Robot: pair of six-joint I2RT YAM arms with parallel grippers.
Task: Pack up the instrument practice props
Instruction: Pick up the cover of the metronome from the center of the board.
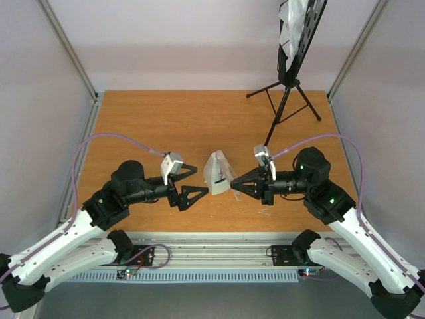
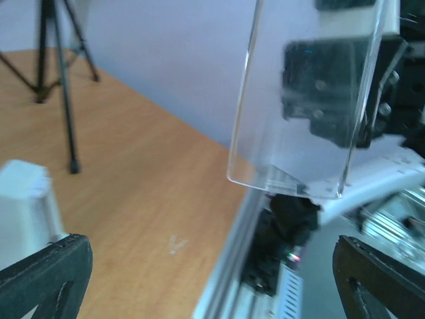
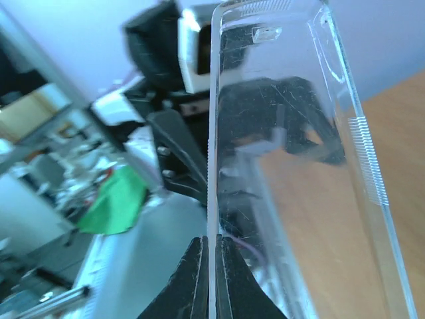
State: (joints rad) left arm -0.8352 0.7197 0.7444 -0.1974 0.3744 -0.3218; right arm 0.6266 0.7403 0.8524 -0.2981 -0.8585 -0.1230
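The small white metronome [image 1: 217,174] stands mid-table between my two grippers. My right gripper [image 1: 233,188] [image 3: 214,242] is shut on the edge of its clear cover [image 3: 279,166]. In the left wrist view that clear cover [image 2: 305,100] hangs above the table's front edge. The white metronome body [image 2: 23,199] sits beside one finger. My left gripper [image 1: 202,180] [image 2: 212,266] is open just left of the metronome, with nothing between its fingers. The black tripod music stand [image 1: 287,100] rises at the back right. White sheet-music pages [image 1: 292,20] rest on its desk.
The stand's tripod legs [image 2: 63,100] spread over the back right of the wooden table [image 1: 146,126]. A metal rail [image 1: 212,242] runs along the near edge. Small white scraps [image 1: 264,212] lie near the right gripper. Frame posts and grey walls close in both sides.
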